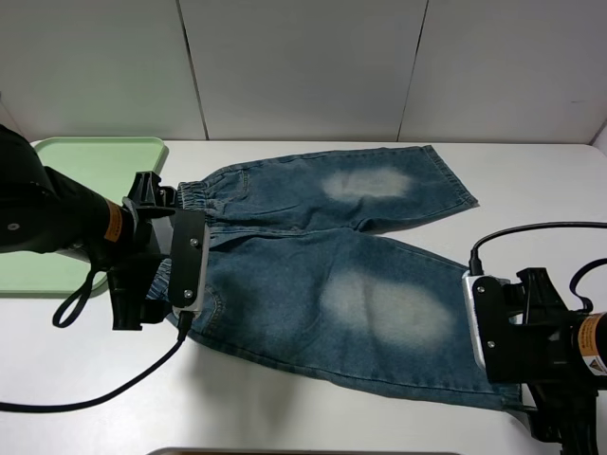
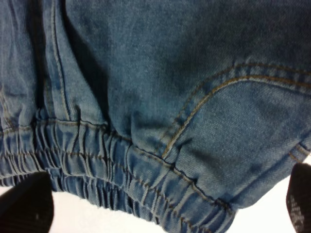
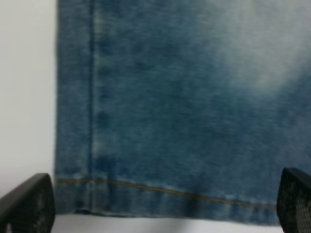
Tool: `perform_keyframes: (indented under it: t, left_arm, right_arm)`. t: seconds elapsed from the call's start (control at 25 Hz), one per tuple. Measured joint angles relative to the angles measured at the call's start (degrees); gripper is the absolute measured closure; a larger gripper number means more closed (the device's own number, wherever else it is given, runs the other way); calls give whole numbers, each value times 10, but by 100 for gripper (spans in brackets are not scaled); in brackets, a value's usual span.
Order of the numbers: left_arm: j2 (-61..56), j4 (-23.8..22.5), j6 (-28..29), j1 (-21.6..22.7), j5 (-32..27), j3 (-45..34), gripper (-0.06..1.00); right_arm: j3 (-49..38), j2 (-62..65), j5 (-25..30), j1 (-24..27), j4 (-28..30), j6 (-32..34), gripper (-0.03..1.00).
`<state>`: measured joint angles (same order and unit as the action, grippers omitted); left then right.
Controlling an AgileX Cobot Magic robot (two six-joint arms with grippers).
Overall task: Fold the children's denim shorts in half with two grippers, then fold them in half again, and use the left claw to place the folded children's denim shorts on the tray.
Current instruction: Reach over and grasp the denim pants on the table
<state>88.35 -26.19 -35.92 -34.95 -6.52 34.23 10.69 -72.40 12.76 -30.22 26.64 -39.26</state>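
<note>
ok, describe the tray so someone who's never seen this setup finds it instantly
On the white table, look to the far left corner in the high view, beyond the waistband end of the denim shorts. The tray lies flat there. It is the only pale green thing, rectangular with rounded corners and a low rim.

One shorts [image 1: 313,251], one tray [image 1: 90,156], two grippers [image 2: 163,200] [image 3: 160,201]

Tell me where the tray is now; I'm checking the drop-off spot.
In the exterior high view the pale green tray lies at the table's far-left side, just left of the denim shorts' waistband.
</note>
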Motion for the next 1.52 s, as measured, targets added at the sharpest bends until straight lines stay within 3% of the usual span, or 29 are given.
perform_keyframes:
  t: [0.2,0.52,0.92,1.04,1.16,1.2,1.24,1.28,1.52]
  left_arm:
    - [0,2,8,0,0,0,-1]
    - [0,2,15,0,12,0,-1]
    - [0,2,24,0,19,0,-1]
    - [0,2,25,0,25,0,-1]
    - [0,2,25,0,28,0,-1]
    - [0,2,25,0,28,0,-1]
    - [0,2,25,0,28,0,-1]
    - [0,2,25,0,29,0,-1]
    - [0,2,25,0,26,0,-1]
  right_arm:
    - [0,-49,-3,0,-14,-56,27]
    - [1,-68,-58,0,-12,-59,31]
    - [3,-116,-63,0,1,-60,37]
    - [3,-119,-63,0,3,-60,46]
    - [3,-123,-65,0,7,-60,65]
    - [3,-123,-65,0,7,-60,65]
    - [2,-126,-65,0,8,-60,78]
    - [2,-127,-67,0,10,-60,83]
    - [2,-127,-70,0,23,-60,92]
